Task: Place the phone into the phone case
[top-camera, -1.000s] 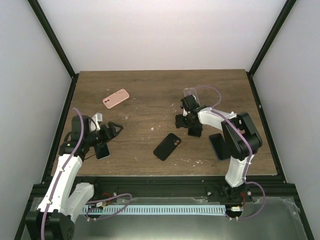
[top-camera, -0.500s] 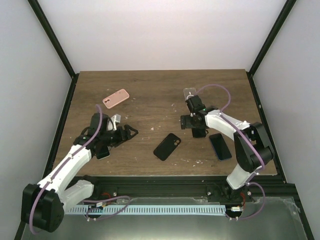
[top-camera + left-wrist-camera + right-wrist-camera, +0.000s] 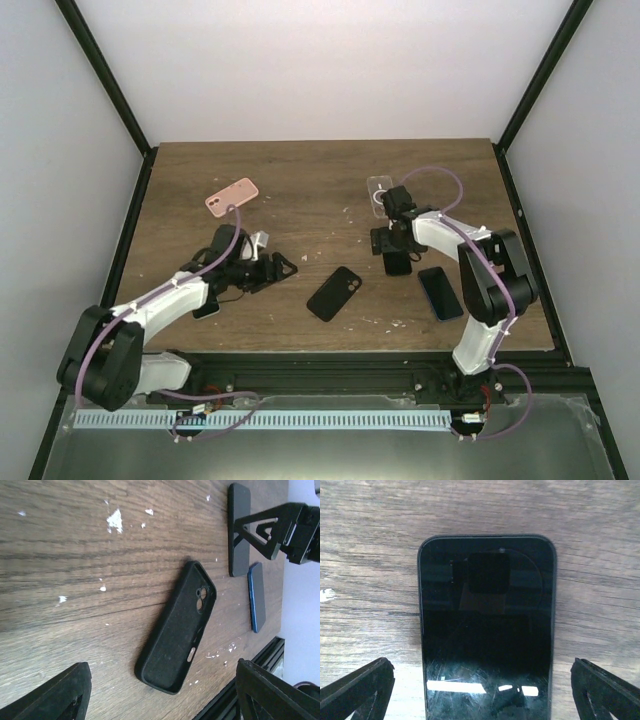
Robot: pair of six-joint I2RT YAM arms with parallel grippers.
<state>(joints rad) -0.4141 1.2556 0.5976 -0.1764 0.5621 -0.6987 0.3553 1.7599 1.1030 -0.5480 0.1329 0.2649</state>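
A black phone case [image 3: 334, 293] lies open side up at the table's middle; in the left wrist view [image 3: 177, 630] its camera cutout points away. My left gripper [image 3: 280, 268] is open and empty, just left of the case, its fingers [image 3: 50, 695] wide on either side of the case's near end. A black phone [image 3: 399, 264] lies screen up right of the case. My right gripper [image 3: 390, 243] is open directly above this phone [image 3: 487, 630], with fingers [image 3: 355, 690] spread beside its two long edges, not touching.
A blue phone [image 3: 440, 292] lies right of the black phone. A pink case [image 3: 232, 197] sits at the back left and a clear case [image 3: 379, 188] behind my right gripper. Another phone [image 3: 207, 306] lies under my left arm near the front edge.
My left arm has reached rightward, bringing its open gripper close to the black case. My right gripper has shifted right and settled over the black phone.
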